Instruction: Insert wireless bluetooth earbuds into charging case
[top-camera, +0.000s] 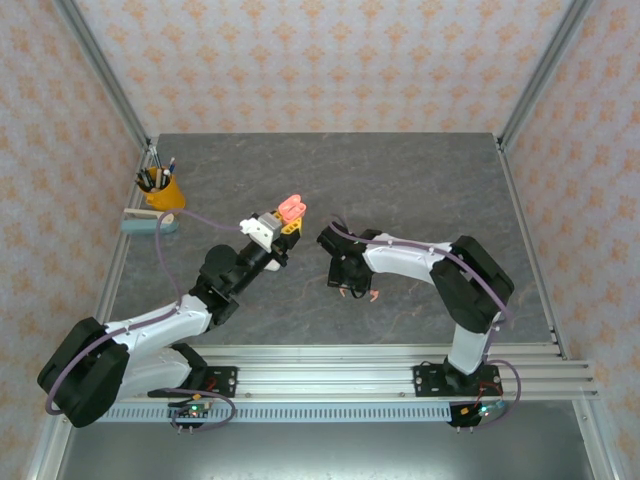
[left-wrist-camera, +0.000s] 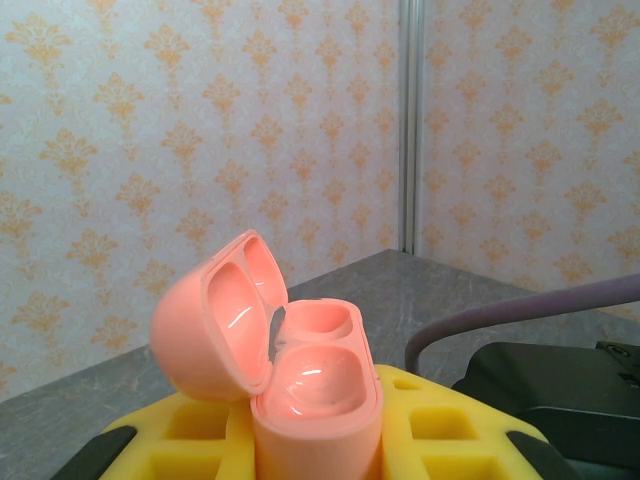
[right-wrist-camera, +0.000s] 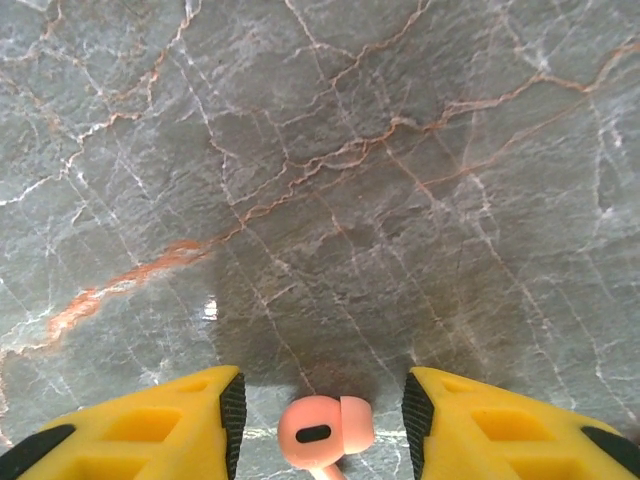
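Case (left-wrist-camera: 312, 385) fills left claw (left-wrist-camera: 315, 455); right claw (right-wrist-camera: 322, 400) straddles earbud (right-wrist-camera: 322, 433).

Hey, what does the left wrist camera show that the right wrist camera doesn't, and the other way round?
Left wrist: the left gripper shut on an open pink case, its lid tipped to the left and nothing in it, with papered walls and a purple cable behind.
Right wrist: a pink earbud lying untouched on the table between the right gripper's open jaws.
Both: yellow fingers and the grey marble table.
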